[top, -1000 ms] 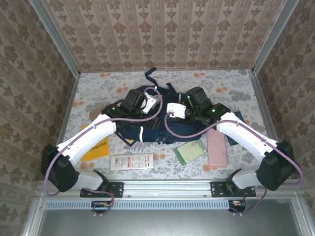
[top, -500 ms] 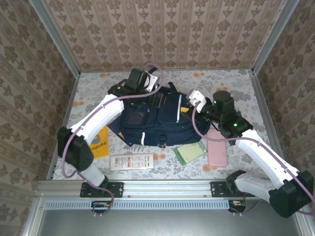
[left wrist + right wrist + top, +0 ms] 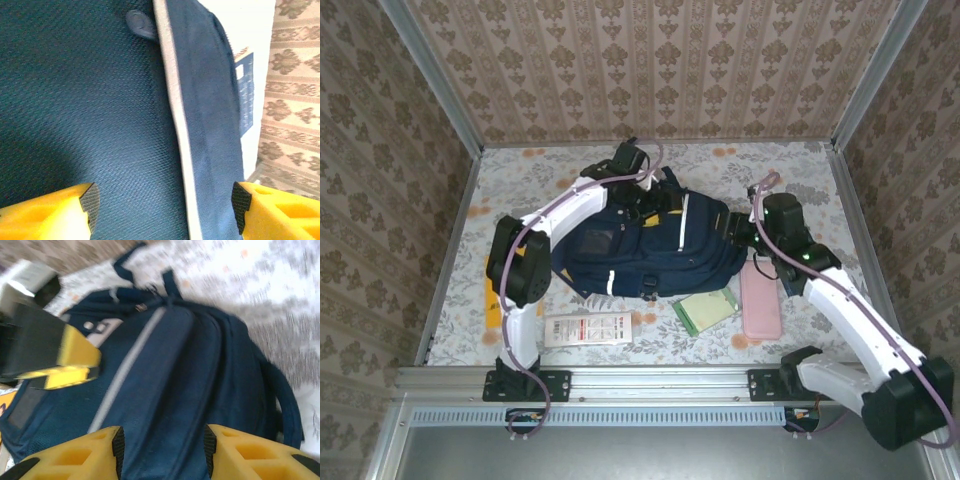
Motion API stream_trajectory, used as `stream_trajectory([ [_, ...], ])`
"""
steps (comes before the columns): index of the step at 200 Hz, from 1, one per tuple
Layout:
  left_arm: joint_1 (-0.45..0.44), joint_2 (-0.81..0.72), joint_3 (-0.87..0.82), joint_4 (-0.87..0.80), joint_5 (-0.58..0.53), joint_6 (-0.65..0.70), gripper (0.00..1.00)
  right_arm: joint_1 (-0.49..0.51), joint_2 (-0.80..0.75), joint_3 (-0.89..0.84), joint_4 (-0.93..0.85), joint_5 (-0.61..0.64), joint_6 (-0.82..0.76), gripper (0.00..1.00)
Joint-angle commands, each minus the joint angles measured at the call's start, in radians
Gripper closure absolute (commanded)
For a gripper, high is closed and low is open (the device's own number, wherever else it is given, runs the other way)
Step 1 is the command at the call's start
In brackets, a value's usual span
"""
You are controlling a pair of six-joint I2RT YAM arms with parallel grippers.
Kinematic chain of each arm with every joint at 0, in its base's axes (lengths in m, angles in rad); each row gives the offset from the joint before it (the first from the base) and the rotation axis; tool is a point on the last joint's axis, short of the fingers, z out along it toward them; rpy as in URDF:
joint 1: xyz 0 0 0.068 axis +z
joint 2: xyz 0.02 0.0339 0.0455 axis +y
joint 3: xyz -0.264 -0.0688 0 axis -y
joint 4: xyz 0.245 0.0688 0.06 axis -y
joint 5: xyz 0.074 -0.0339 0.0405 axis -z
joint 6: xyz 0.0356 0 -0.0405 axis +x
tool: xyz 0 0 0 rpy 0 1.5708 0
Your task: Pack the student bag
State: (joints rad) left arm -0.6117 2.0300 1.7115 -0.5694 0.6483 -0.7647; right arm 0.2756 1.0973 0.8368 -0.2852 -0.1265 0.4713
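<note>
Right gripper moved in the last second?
Yes. The right gripper swung right, from the middle of the navy-blue fabric backpack to its right edge, near the pink case.

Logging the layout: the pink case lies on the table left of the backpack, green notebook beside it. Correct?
Not quite. The pink case lies on the table right of the backpack, not left, as the top view shows. The green notebook is beside it, as you said.

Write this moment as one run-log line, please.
left gripper: open at student bag | right gripper: open beside it | pink case: on table
</note>
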Motion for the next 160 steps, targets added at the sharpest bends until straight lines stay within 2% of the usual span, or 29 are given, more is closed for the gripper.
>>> stream_trajectory([
  [1,-0.015,0.029,0.040,0.037,0.099,-0.089,0.28,-0.024,0.072,0.031,-0.066,-0.104,0.140,0.53],
  [52,-0.034,0.104,0.096,0.069,0.142,-0.139,0.29,-0.035,0.174,0.047,-0.028,-0.149,0.145,0.54],
  [75,-0.043,0.120,0.091,0.140,0.173,-0.193,0.31,-0.035,0.191,0.041,-0.019,-0.162,0.142,0.55],
  [110,-0.046,0.120,0.036,0.298,0.194,-0.300,0.45,-0.036,0.194,0.027,-0.011,-0.168,0.143,0.59],
  [122,-0.048,0.129,0.034,0.303,0.193,-0.311,0.51,-0.035,0.189,0.027,-0.013,-0.171,0.142,0.60],
  [160,-0.049,0.152,0.023,0.304,0.189,-0.308,0.60,-0.035,0.136,0.035,-0.053,-0.157,0.140,0.62],
])
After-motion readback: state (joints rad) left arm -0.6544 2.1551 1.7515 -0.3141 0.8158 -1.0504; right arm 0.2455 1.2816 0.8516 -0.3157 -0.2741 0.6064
